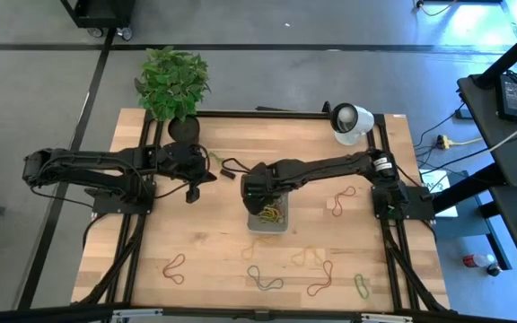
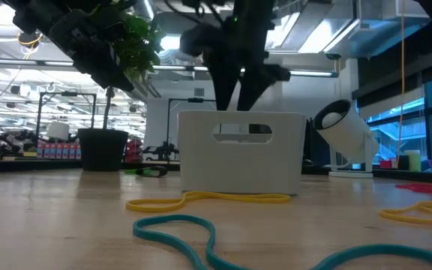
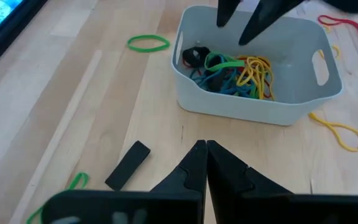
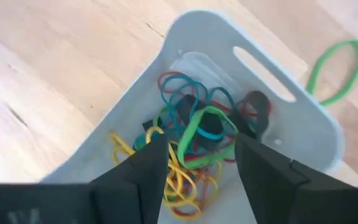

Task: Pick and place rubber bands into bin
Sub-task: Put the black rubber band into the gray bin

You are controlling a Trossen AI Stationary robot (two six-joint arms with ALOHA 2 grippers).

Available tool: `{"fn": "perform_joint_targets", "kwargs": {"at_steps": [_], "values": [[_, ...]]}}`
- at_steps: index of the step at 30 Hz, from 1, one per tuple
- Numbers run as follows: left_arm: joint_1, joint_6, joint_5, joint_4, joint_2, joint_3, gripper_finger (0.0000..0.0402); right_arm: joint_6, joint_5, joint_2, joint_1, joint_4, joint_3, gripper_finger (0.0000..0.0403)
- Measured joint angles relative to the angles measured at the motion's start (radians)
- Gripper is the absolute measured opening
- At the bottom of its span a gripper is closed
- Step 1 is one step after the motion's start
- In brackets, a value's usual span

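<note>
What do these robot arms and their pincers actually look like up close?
Both arms are dark, nearly black, built of jointed segments with thin black cables running along them. The left gripper ends in two flat, wedge-shaped black fingers tapering to points. The right gripper has the same matte black, blunt-edged fingers. No markings are readable.

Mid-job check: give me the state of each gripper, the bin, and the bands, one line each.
right gripper: open, empty, over the bin.
left gripper: shut, empty, off to the bin's side.
bin: upright on the table, holding a pile of bands.
bands in bin: loose tangle, green one on top.
loose bands on table: several scattered, not yet picked up.
</note>
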Motion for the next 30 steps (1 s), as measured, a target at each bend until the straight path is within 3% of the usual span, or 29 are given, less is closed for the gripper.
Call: {"fn": "perform_joint_targets", "kwargs": {"at_steps": [5, 13, 21, 30], "values": [[0.0, -0.001, -0.034, 0.003, 0.001, 0.0, 0.0019, -0.017, 0.011, -0.008, 0.011, -0.12, 0.076, 0.019], [0.0, 0.0, -0.055, 0.0, 0.068, 0.0, 0.0085, 0.1, 0.187, -0.159, 0.11, -0.317, 0.074, 0.0153], [0.0, 0.036, -0.059, -0.006, 0.25, 0.048, 0.0179, 0.35, 0.202, -0.37, 0.172, -0.273, -0.235, 0.0112], [0.004, 0.262, -0.106, -0.122, 0.562, 0.257, 0.024, 0.545, 0.164, -0.557, 0.237, 0.086, -0.636, 0.0084]]}}
